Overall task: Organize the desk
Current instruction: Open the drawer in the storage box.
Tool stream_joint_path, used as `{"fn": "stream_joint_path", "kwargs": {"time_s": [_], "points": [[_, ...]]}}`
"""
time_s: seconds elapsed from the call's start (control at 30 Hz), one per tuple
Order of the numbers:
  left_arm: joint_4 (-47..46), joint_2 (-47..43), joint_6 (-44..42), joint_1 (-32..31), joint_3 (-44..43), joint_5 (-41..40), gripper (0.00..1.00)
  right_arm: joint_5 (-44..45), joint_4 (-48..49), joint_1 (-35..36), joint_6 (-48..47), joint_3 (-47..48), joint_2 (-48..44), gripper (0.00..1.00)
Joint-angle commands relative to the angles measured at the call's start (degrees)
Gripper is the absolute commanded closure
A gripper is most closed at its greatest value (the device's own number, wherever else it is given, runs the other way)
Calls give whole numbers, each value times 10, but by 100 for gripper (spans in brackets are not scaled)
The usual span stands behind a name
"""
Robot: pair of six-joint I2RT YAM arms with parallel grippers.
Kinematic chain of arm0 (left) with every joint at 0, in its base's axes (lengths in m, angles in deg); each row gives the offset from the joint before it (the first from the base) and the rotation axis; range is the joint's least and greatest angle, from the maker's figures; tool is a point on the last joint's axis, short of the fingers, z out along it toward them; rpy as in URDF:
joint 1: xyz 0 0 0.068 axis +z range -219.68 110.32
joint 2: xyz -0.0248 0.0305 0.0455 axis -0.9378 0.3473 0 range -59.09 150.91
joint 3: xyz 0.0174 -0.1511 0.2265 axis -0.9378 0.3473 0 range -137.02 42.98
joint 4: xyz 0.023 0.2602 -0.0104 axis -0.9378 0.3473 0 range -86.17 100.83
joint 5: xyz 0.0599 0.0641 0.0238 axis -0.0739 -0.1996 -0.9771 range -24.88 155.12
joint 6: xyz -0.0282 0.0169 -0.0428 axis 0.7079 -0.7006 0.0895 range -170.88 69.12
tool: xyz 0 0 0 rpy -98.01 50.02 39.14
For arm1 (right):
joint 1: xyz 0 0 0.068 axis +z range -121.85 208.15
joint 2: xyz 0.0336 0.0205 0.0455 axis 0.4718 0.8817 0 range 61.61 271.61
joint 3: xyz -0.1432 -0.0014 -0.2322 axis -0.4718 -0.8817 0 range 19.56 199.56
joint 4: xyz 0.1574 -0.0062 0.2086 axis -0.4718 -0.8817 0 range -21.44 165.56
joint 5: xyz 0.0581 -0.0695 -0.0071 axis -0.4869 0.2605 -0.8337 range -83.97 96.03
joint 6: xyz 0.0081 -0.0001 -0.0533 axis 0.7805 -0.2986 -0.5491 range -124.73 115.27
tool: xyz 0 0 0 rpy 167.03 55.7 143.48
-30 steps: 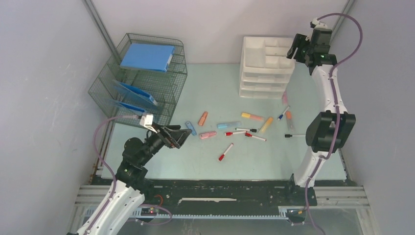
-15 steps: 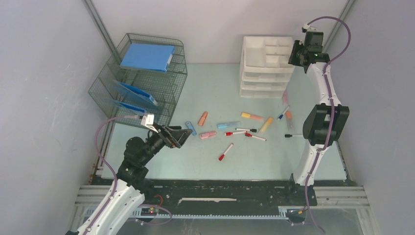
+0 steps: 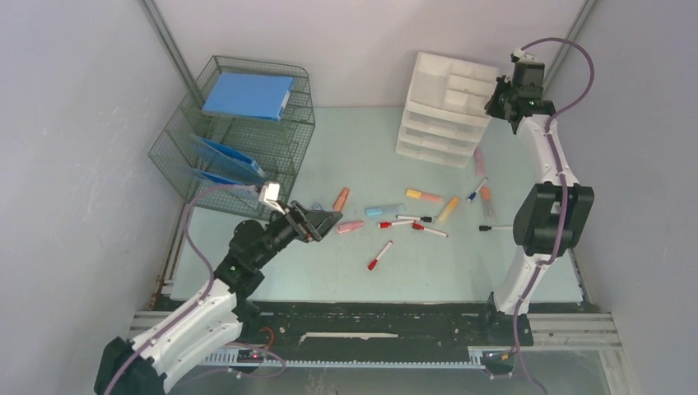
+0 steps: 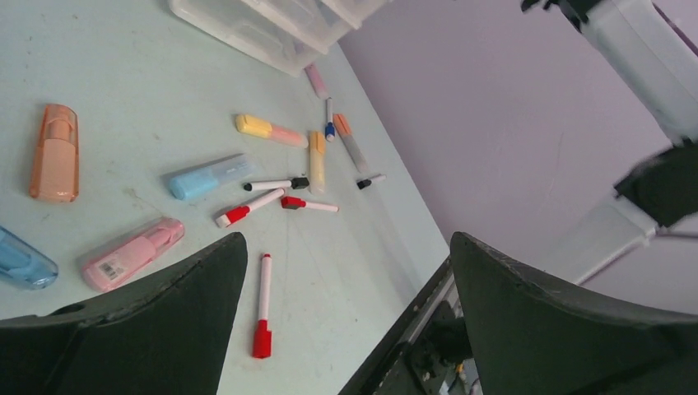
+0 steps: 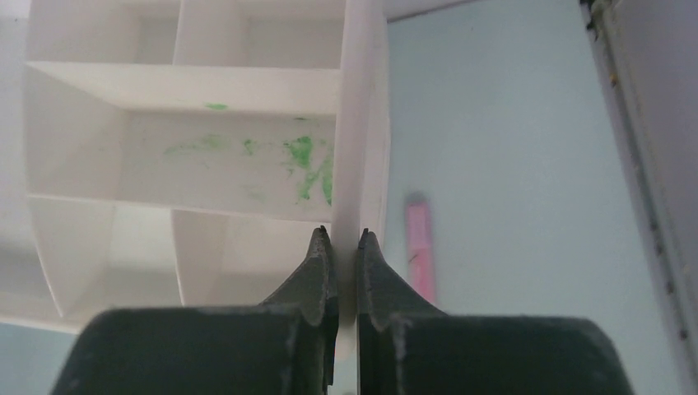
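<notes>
Both arms have moved in the last second, and the right one matters most. My right gripper (image 5: pixel 343 239) has gone from wide apart to pinched on the thin side wall of the white drawer organizer (image 3: pixel 449 107). The wrist view shows a fingertip on each face of that wall, with a green-stained top compartment just left of the fingers. With the pinch, the organizer has shifted: it sat square to the back wall a moment ago and is now skewed. I cannot tell whether the gripped side is also lifted. I read this as the start of repositioning the unit, not of sorting anything into it. A pink marker (image 5: pixel 420 247) lies just right of the fingers, close to the organizer's base, so a sideways drag could sweep it along.

My left gripper (image 4: pixel 346 247) has its jaws fully apart and holds nothing. It has reached out from beside the wire file rack (image 3: pixel 239 140) and hovers over the scatter, with a red-capped marker (image 4: pixel 262 304) lying below, between its fingers. The desk (image 3: pixel 428 271) stretches under both hands, and the loose pens and highlighters (image 3: pixel 411 216) are spread across it just ahead of the left fingers. None has been put away yet, so the tidying is at an early stage.
</notes>
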Motion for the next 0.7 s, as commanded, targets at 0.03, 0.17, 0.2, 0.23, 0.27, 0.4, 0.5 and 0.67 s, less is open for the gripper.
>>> {"fn": "stream_joint_path", "kwargs": {"time_s": [0.03,0.17,0.2,0.23,0.27,0.4,0.5,0.67], "points": [[-131,94,70,-35,-59,-89,2,-34,40,44,162,-63,-101,100],[-192,189,93,-55,-113,-122,2,-12,55,77,217,-93,-140,100],[-212,217,96,-57,-128,-119,2,-11,56,81,230,-97,-146,100],[-235,253,101,-58,-142,-115,1,-12,56,84,243,-100,-149,100],[-262,281,110,-59,-155,-113,0,-14,55,87,255,-101,-153,100],[-384,402,160,-60,-212,-104,0,-33,49,100,291,-106,-161,100],[-454,490,190,-62,-261,-99,0,-44,39,108,307,-107,-161,100],[-475,586,196,-69,-335,-112,0,-50,35,122,316,-114,-168,100]]}}
